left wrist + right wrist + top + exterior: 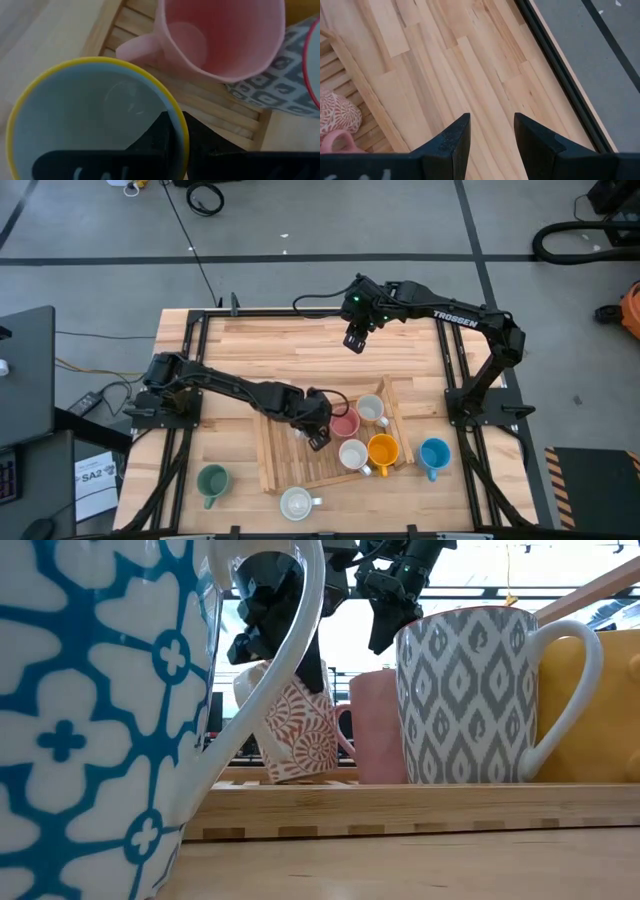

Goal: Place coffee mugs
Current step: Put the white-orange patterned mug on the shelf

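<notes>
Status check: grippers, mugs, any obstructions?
Left gripper shut on yellow-rimmed ceramic mug above slatted wooden tray. Right gripper open, empty, hovering. Pink mug close beside.

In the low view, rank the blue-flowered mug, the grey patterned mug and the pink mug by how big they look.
1. Blue-flowered mug, though it's nearest the camera.
2. Grey patterned mug.
3. Pink mug, partly hidden.

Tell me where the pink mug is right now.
In the high view the pink mug sits on the slatted wooden tray near the table's middle, just right of the left claw, with a white mug beside it toward the right arm.
</notes>
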`<state>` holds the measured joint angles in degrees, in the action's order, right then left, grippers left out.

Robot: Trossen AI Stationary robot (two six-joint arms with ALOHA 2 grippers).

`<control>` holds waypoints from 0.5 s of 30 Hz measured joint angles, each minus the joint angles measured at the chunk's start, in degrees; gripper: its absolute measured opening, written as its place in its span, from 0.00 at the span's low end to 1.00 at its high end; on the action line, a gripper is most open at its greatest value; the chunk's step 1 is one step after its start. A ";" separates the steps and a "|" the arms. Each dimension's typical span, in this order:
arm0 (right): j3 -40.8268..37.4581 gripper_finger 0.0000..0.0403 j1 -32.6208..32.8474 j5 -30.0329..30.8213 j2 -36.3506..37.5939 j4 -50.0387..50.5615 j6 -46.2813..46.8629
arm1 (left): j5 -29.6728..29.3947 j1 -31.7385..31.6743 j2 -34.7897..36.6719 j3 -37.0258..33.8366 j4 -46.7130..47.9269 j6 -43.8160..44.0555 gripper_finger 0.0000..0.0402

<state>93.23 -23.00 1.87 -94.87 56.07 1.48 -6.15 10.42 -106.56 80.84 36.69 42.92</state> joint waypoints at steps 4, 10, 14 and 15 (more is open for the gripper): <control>0.00 0.39 0.00 0.00 0.00 -0.10 0.00 | -0.32 -0.14 -0.07 -0.02 0.05 -1.15 0.09; 0.00 0.39 0.00 0.00 0.00 -0.11 0.01 | -0.24 -0.12 -0.07 -0.07 0.11 -3.08 0.09; 0.00 0.39 0.00 0.00 0.00 -0.11 0.02 | -0.22 -0.12 -0.07 -0.09 0.09 -3.13 0.11; 0.00 0.39 0.00 0.00 0.00 -0.11 0.02 | -0.23 -0.12 -0.09 -0.09 0.06 -3.14 0.12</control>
<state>93.23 -23.00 1.87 -94.87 55.96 1.50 -6.38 10.31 -106.65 80.75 36.75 39.78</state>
